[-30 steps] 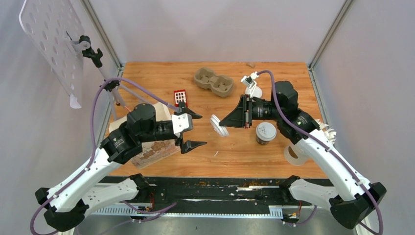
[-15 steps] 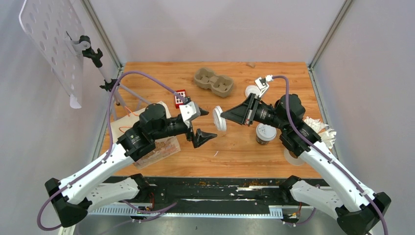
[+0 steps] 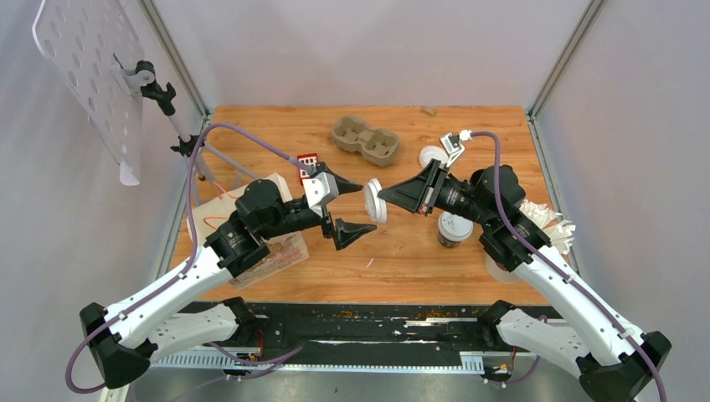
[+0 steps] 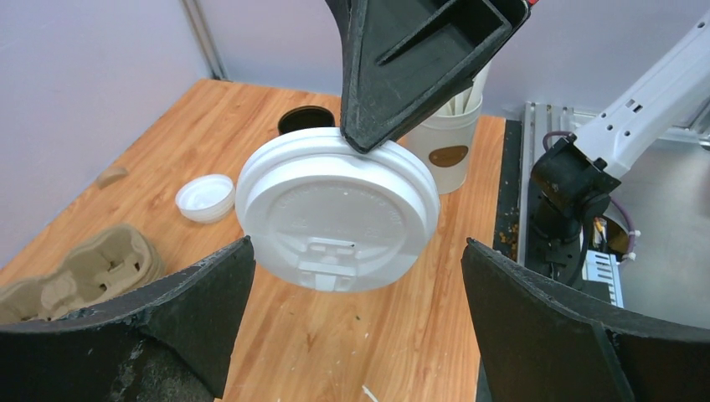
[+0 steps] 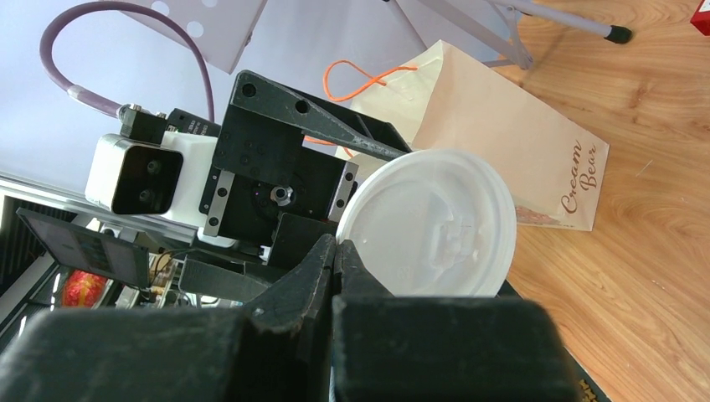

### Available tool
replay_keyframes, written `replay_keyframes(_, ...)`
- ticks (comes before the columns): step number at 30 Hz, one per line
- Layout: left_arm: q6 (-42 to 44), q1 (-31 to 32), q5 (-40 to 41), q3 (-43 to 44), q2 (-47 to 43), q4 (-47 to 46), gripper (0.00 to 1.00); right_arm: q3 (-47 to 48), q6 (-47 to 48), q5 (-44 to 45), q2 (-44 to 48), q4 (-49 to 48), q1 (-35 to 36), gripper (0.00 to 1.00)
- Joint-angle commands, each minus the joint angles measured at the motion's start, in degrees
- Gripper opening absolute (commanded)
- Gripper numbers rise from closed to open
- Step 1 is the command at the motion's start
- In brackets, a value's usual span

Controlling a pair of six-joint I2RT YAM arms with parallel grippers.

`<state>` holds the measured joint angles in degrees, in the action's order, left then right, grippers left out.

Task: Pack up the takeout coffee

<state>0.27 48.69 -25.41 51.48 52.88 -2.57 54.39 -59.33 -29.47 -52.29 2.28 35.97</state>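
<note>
My right gripper [image 3: 382,199] is shut on the rim of a white plastic lid [image 3: 373,201] and holds it on edge in the air over the table's middle. The lid fills the left wrist view [image 4: 337,219] and shows in the right wrist view [image 5: 435,226] beyond my shut right gripper [image 5: 336,248]. My left gripper [image 3: 356,208] is open and empty, its jaws spread either side of the lid without touching it [image 4: 356,248]. A takeout coffee cup [image 3: 453,228], brownish with a white top, stands on the table below my right arm.
A pulp cup tray [image 3: 366,140] lies at the back centre, a second loose lid [image 3: 433,154] to its right. A paper bag [image 3: 268,249] lies under my left arm. A white holder of sticks [image 4: 452,151] and crumpled napkins [image 3: 544,219] are at the right.
My left gripper has advanced right until its open jaws flank the lid. My right gripper has raised the lid slightly and turned it toward the left gripper.
</note>
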Motion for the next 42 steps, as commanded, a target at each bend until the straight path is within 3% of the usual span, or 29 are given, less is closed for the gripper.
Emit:
replay_keyframes(1,1.03,0.1,0.74,-0.23,-0.09,-4.04,1.0,-0.01,-1.13,0.65,0.53,-4.03,0.57,0.0)
replay_keyframes(21,4.36,0.09,0.6,-1.29,0.7,-6.07,1.0,-0.43,-1.09,0.56,-0.09,-4.74,1.26,0.0)
replay_keyframes(31,4.67,0.09,0.01,-1.3,0.53,-6.14,0.86,-0.84,-1.48,0.56,0.08,-4.75,1.38,0.01)
replay_keyframes(39,5.03,0.09,0.22,-1.39,-0.05,-5.11,0.83,-0.81,-0.68,1.67,0.7,-2.99,1.32,0.14)
replay_keyframes(42,5.26,0.09,1.4,-1.47,-0.89,-2.91,0.83,0.32,2.09,3.5,1.26,1.1,1.29,0.28)
